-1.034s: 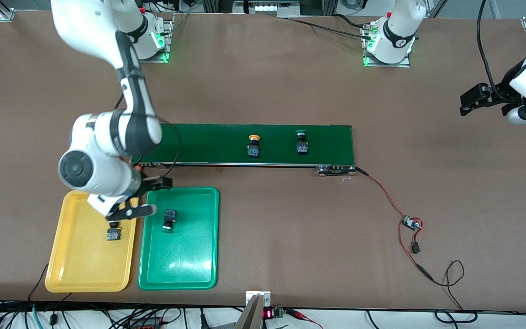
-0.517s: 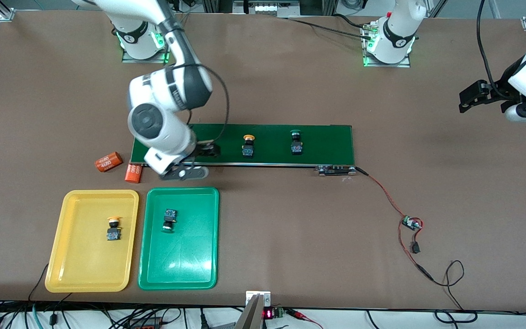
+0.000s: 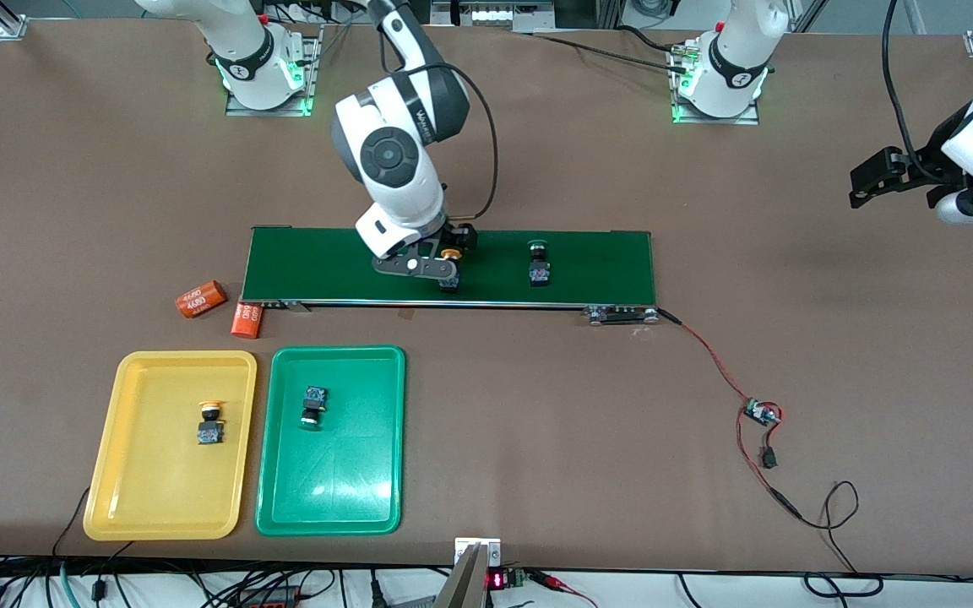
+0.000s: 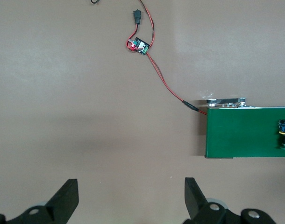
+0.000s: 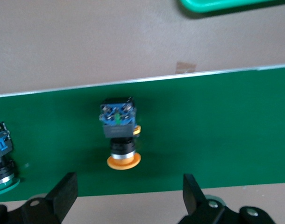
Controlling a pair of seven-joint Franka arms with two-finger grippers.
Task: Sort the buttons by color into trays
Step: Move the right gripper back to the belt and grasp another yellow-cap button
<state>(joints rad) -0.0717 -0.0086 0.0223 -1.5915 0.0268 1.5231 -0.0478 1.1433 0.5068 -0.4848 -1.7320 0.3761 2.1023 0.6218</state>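
Two buttons (image 3: 450, 268) (image 3: 540, 262) lay on belt (image 3: 326, 266). Trays (image 3: 170, 507) (image 3: 330, 498) sat side by side, nearer camera than belt, one button in each (image 3: 210, 424) (image 3: 312, 405). Cylinders (image 3: 201, 299) (image 3: 247, 320) lay between belt end and trays.

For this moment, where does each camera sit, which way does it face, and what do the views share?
Front: high across the table, facing both bases; shows both arms, the belt, yellow tray and green tray.
Left wrist: looks down past the open left gripper at bare table and the belt's end.
Right wrist: looks down past the open right gripper at the yellow button.
Shared: belt and green button appear in all three.
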